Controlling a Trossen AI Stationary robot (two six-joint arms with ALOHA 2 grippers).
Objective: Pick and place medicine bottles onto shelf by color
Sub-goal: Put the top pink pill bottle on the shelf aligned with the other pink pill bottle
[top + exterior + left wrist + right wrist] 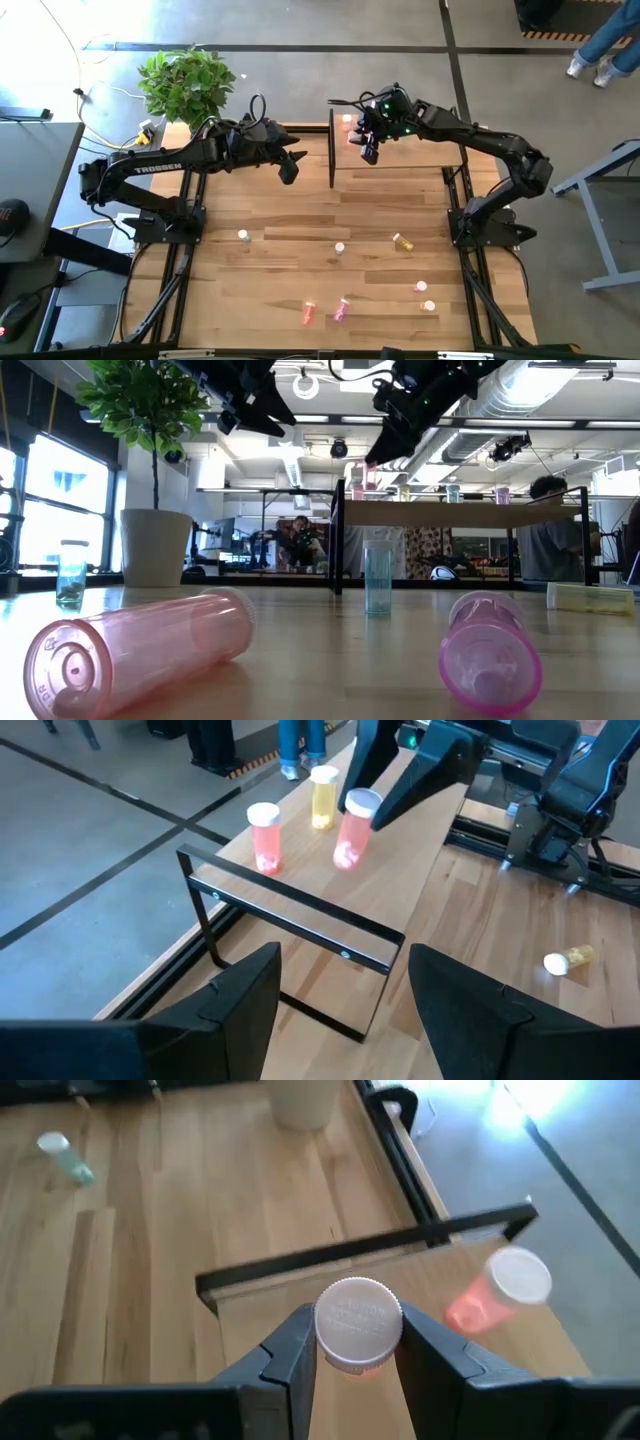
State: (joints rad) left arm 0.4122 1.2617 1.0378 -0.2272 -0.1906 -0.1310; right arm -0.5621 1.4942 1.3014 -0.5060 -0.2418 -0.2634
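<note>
the right wrist view shows right pincer (pixel 352 1355) clamping pink bottle (pixel 357 1324).

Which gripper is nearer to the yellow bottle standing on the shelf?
Right. The right gripper is over the shelf beside the yellow bottle, shut on a pink bottle. The left gripper hovers open off the shelf's end, farther away.

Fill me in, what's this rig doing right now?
It is sorting medicine bottles onto the shelf by color. The right claw is shut on a pink bottle over the shelf, beside another pink bottle and a yellow bottle standing there. The left claw hovers open near the shelf's end, empty. More bottles wait on the table, some upright, some on their sides.
</note>
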